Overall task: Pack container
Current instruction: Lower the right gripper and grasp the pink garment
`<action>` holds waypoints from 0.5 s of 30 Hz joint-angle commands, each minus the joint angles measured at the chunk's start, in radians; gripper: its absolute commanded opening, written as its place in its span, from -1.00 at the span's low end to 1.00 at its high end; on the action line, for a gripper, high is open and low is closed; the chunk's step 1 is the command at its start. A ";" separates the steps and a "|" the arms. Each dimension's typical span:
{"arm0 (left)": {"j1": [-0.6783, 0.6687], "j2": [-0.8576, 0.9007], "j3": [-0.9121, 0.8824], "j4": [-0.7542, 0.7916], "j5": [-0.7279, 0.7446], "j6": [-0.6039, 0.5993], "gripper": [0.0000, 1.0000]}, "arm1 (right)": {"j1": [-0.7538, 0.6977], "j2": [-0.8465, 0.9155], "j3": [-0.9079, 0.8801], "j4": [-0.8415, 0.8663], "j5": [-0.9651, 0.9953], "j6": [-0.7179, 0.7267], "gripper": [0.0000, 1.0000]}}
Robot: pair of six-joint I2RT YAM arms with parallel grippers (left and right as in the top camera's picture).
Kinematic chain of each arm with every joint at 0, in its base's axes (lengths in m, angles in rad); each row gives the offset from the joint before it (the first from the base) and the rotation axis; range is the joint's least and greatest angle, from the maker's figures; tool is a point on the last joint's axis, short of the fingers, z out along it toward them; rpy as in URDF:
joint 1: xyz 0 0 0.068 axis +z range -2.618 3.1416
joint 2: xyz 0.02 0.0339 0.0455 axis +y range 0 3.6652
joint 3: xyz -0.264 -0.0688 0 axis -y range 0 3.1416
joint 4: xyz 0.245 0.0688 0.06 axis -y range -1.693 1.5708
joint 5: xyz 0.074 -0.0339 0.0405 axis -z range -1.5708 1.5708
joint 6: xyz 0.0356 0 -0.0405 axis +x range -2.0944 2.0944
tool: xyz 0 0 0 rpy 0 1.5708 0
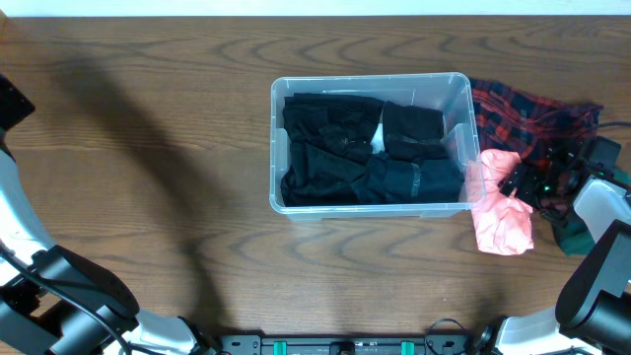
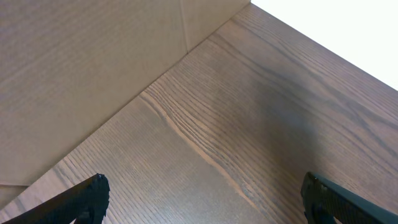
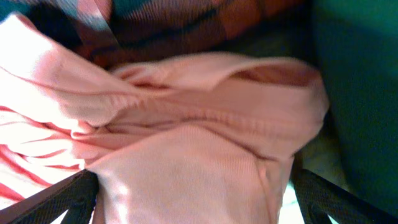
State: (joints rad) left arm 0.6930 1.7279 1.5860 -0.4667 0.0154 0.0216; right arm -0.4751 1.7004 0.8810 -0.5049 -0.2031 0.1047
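Clothes take up most of the container (image 1: 275,148): black garments (image 1: 345,158) lie bunched across its floor. The tub stands upright at the middle of the table (image 1: 148,148), with neither arm touching it.

Your right gripper (image 1: 523,180) is down just past the tub's right end, over a pink garment (image 1: 501,212). That garment lies against the outside of the wall, beside a plaid cloth (image 1: 523,113) and a green cloth (image 1: 567,237). In the right wrist view the two fingers stand wide apart with pink fabric bulging between them. They are spread, not pinched. That view is blurred, so the pads may or may not be brushing the cloth.

Your left gripper (image 2: 205,199) hangs over bare wood well away from the tub and clothes, fingers parted and holding nothing.

Treat the tub as light, thin-walled and slick. Its sides will likely flex if you squeeze them, and it could skate on the wood if a garment drags over the edge. If you need to steady it, take the rolled rim at a short end, where the plastic looks stiffest, rather than a flat wall.

The pink piece is limp and will drape, so close on a thick fold near its middle and lift it clear of the rim before carrying it across.
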 commanded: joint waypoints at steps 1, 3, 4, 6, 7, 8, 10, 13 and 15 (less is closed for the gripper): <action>0.003 -0.003 0.008 0.000 -0.005 -0.012 0.96 | -0.002 0.072 -0.062 -0.062 -0.041 0.089 0.99; 0.003 -0.003 0.008 0.000 -0.005 -0.012 0.96 | -0.002 0.072 -0.062 -0.079 -0.041 0.103 0.98; 0.003 -0.003 0.008 0.000 -0.005 -0.012 0.96 | -0.002 0.072 -0.062 -0.086 -0.041 0.105 0.98; 0.003 -0.003 0.008 0.000 -0.005 -0.012 0.96 | -0.002 0.072 -0.062 -0.086 -0.042 0.108 0.99; 0.003 -0.003 0.008 0.000 -0.005 -0.012 0.96 | -0.002 0.072 -0.062 -0.084 -0.045 0.124 0.98; 0.003 -0.003 0.008 0.000 -0.005 -0.012 0.96 | -0.002 0.072 -0.062 -0.084 -0.044 0.137 0.98; 0.003 -0.003 0.008 0.000 -0.005 -0.012 0.96 | -0.002 0.072 -0.062 -0.087 -0.045 0.154 0.98; 0.003 -0.003 0.008 0.000 -0.005 -0.012 0.96 | -0.002 0.072 -0.062 -0.087 -0.044 0.153 0.68; 0.003 -0.003 0.008 0.000 -0.005 -0.012 0.96 | -0.002 0.072 -0.062 -0.092 -0.044 0.153 0.33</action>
State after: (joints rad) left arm 0.6930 1.7279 1.5860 -0.4667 0.0154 0.0216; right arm -0.4759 1.7004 0.8864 -0.5659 -0.2173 0.2131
